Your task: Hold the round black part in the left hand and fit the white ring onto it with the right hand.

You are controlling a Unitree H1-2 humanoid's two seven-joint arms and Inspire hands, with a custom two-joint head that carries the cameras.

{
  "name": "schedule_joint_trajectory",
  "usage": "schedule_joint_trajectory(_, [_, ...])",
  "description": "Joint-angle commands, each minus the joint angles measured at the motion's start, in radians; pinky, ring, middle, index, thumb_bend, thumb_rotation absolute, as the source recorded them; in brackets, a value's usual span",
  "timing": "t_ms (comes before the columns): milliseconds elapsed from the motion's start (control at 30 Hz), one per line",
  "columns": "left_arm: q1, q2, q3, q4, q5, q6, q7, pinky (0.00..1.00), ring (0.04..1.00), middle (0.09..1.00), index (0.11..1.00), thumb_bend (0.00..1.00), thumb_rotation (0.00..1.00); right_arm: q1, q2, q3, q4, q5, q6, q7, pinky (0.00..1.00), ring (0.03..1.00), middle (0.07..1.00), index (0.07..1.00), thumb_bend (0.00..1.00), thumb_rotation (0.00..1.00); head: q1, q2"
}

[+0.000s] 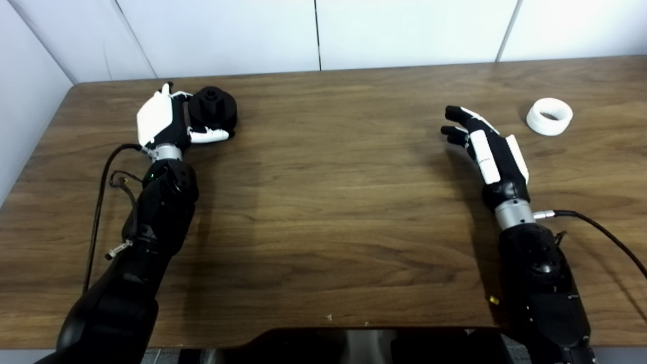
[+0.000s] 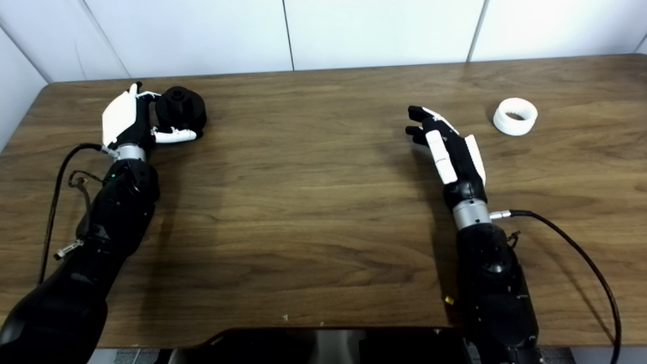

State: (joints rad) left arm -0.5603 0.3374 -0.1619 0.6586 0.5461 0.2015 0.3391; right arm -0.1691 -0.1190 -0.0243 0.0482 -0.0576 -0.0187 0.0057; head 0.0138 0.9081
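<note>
The round black part (image 1: 215, 107) is at the far left of the table, its hub pointing up. My left hand (image 1: 163, 120) is pressed up against its left side. The thumb (image 1: 210, 135) stretches along the part's near edge, and the part is held between thumb and fingers. The part is held in my left hand. The white ring (image 1: 549, 117) lies flat at the far right. My right hand (image 1: 485, 144) hovers open, fingers spread and pointing away, a hand's width to the left of and nearer than the ring, holding nothing.
The brown wooden table (image 1: 323, 202) ends at a white wall behind. Cables trail from both wrists, the left cable (image 1: 101, 192) looping outward and the right cable (image 1: 601, 232) running off right. A dark screen (image 1: 374, 346) lies at the near edge.
</note>
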Motion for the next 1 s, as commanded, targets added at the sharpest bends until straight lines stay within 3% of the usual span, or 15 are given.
schedule_joint_trajectory(0, [-0.01, 0.006, -0.009, -0.028, 0.004, -0.033, 0.001, 1.0, 1.0, 1.0, 0.646, 0.94, 0.26, -0.034, -0.013, -0.004, -0.029, -0.008, -0.03, -0.002, 0.77, 0.77, 0.838, 0.805, 0.62, 0.98, 0.003, 0.0])
schedule_joint_trajectory(233, [0.029, -0.003, -0.027, -0.083, 0.007, -0.018, -0.037, 1.0, 1.0, 1.0, 0.655, 0.95, 0.29, -0.043, -0.016, -0.01, -0.023, -0.002, -0.033, 0.0, 0.77, 0.768, 0.836, 0.804, 0.62, 0.97, 0.002, 0.0])
schedule_joint_trajectory(433, [0.061, -0.014, -0.036, -0.107, -0.012, -0.052, -0.062, 1.0, 1.0, 1.0, 0.647, 0.97, 0.3, -0.046, -0.014, -0.017, -0.029, 0.007, -0.019, 0.001, 0.79, 0.772, 0.833, 0.8, 0.63, 0.96, 0.005, 0.002])
schedule_joint_trajectory(600, [0.088, -0.022, -0.048, -0.17, -0.015, -0.024, -0.112, 1.0, 1.0, 1.0, 0.651, 0.96, 0.31, -0.048, -0.016, -0.019, -0.03, 0.002, -0.021, 0.001, 0.77, 0.771, 0.831, 0.8, 0.62, 0.97, 0.007, 0.003])
schedule_joint_trajectory(967, [0.126, -0.016, -0.101, -0.247, -0.008, -0.033, -0.202, 1.0, 1.0, 1.0, 0.661, 0.98, 0.31, -0.052, -0.015, -0.021, -0.03, 0.009, -0.016, 0.005, 0.79, 0.782, 0.838, 0.807, 0.64, 0.97, 0.012, 0.005])
